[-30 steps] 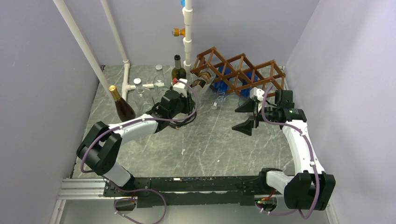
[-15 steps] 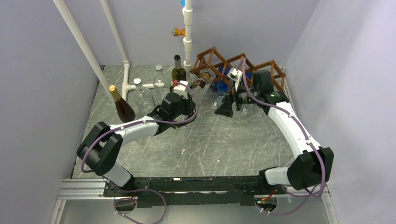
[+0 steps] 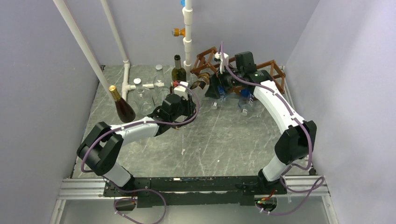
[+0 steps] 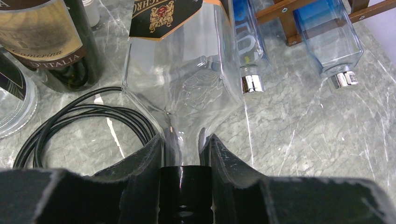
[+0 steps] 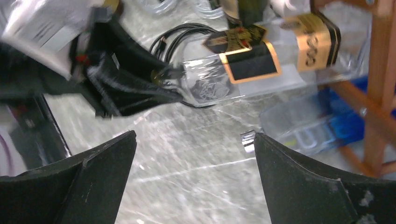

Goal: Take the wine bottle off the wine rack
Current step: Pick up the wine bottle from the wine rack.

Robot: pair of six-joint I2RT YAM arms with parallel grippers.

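Pinching wine bottle (image 4: 182,84) neck: left gripper (image 4: 184,142)

The table (image 3: 224,140) is grey stone with thin white lines. At the back, white pipes (image 3: 187,46) go up the wall, and one has an orange knob (image 3: 176,32). A dark green bottle (image 3: 178,70) stands up just beside them. A brown bottle (image 3: 122,106) with a gold top is at the left edge (it looks tilted). Clear jars (image 3: 159,77) stand between those two bottles. A black cable (image 4: 79,116) lies in loops on the table. Two blue bottles (image 4: 250,46) with silver caps lie slanted, caps down.
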